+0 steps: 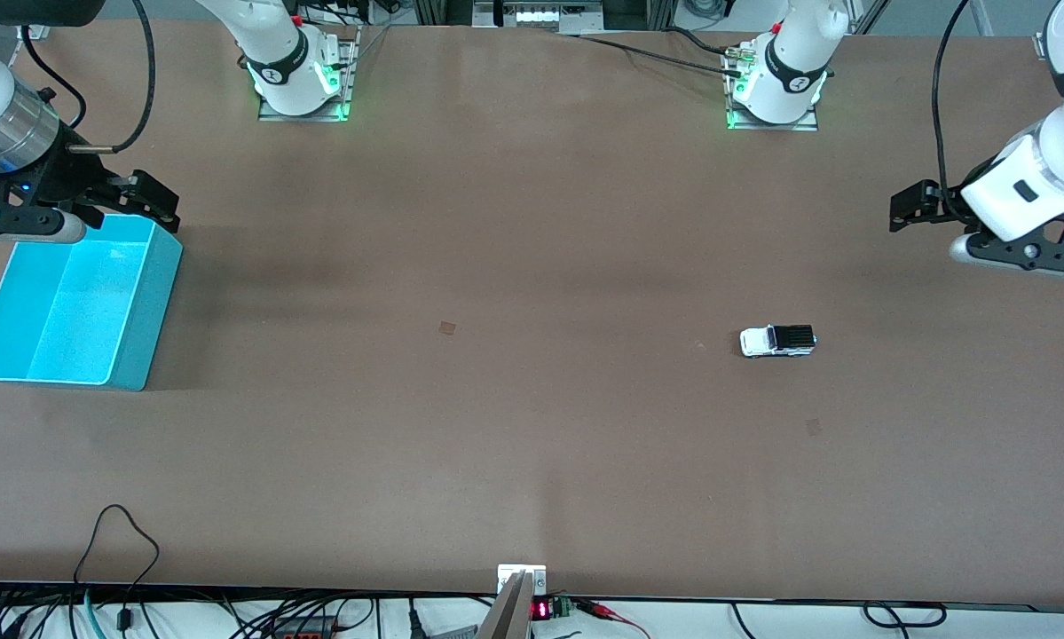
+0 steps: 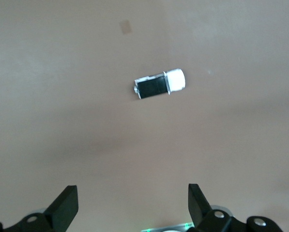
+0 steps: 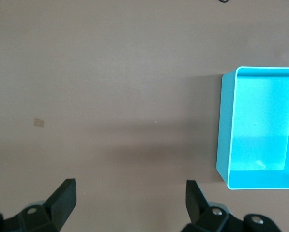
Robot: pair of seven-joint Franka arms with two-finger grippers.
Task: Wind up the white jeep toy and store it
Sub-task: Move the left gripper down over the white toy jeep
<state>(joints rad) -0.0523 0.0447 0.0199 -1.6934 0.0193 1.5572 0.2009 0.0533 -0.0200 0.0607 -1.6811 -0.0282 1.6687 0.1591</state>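
Front view: wide brown table (image 1: 532, 444) under a high camera. Right of centre, the white jeep toy (image 1: 777, 341), small and boxy with a black ribbed roof, standing on its wheels on the bare tabletop, untouched. At the right edge, upper part of the frame, the left gripper (image 1: 918, 206) hanging in the air above and to the right of the toy, fingers spread, holding nothing. At the left edge, the right gripper (image 1: 145, 197) over the upper rim of a turquoise bin (image 1: 150, 311), also spread wide and empty; that arm apparently waiting. Bin empty.

Left wrist view: two black fingertips (image 2: 66, 205) wide apart at the bottom of the frame, nothing between them. Toy (image 2: 159, 84) above centre, well apart from them.

Right wrist view: black fingertips (image 3: 64, 195) spread at the bottom, empty. Bin (image 3: 223, 145) at the right of the frame, interior bare.

Judged stage: the very start, neither winding nor storing done. Likely next: lowering the left gripper over the toy, lining the fingers up across its narrow body, then closing for a firm hold so the wheels can be wound against the table.
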